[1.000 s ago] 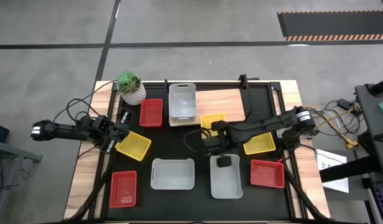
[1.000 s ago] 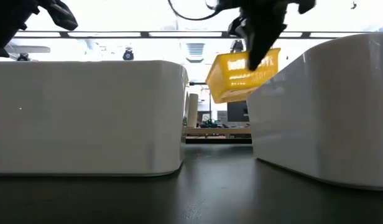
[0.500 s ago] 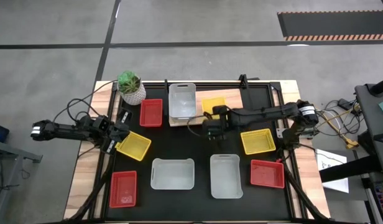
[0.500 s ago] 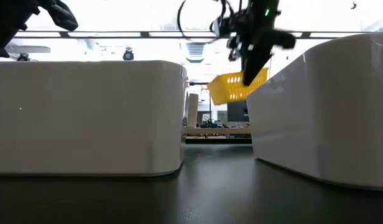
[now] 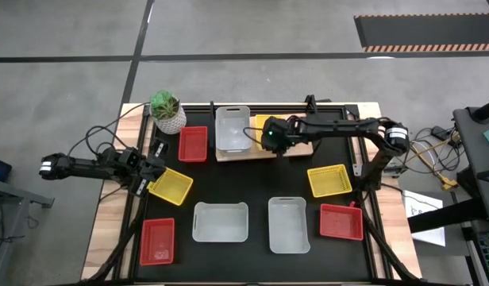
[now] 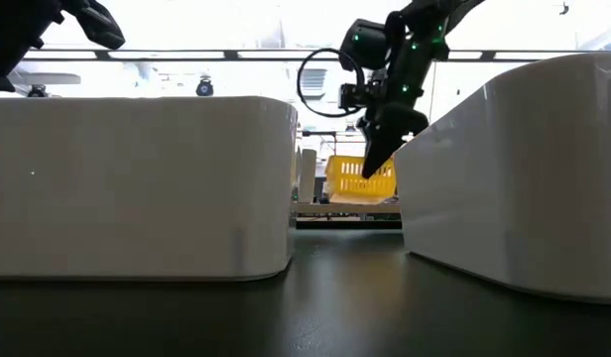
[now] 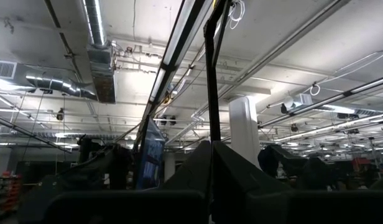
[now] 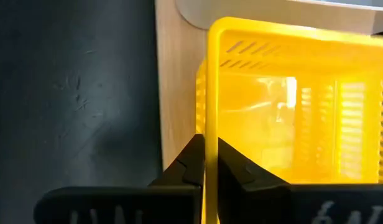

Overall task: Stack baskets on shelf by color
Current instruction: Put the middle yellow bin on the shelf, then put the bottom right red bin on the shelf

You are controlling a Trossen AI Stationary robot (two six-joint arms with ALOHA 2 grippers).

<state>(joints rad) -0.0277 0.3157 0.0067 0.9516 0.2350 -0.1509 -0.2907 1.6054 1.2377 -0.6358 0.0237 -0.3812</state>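
My right gripper (image 5: 271,137) is over the light-brown shelf (image 5: 256,156) and is shut on a yellow basket (image 5: 269,122). That basket sits close beside a pale grey-white basket (image 5: 232,129) whose base is on the shelf. In the low view the yellow basket (image 6: 357,180) is nearly level, just above the shelf; whether it touches the shelf I cannot tell. My left gripper (image 5: 146,176) waits shut at the table's left edge, next to another yellow basket (image 5: 171,187). The other red, yellow and white baskets lie flat on the black mat. My right gripper pinches the rim of one wall of the yellow basket (image 8: 210,134), one finger inside and one outside. The fingers (image 6: 373,159) come slanting down from above. The basket hangs nearly level below them, over the shelf's (image 8: 176,93) edge and beside the white basket.
A potted plant (image 5: 167,111) stands at the far left corner. On the mat lie a red basket (image 5: 193,144), two yellow ones (image 5: 329,180), two white ones (image 5: 221,222) (image 5: 289,224) and two red ones (image 5: 158,241) (image 5: 341,221). The shelf's right part lies under my right arm.
My right gripper has carried the yellow basket from above the middle of the mat toward the far edge and down to the shelf. The basket, tilted and high before, now hangs lower and nearly level beside the white basket.
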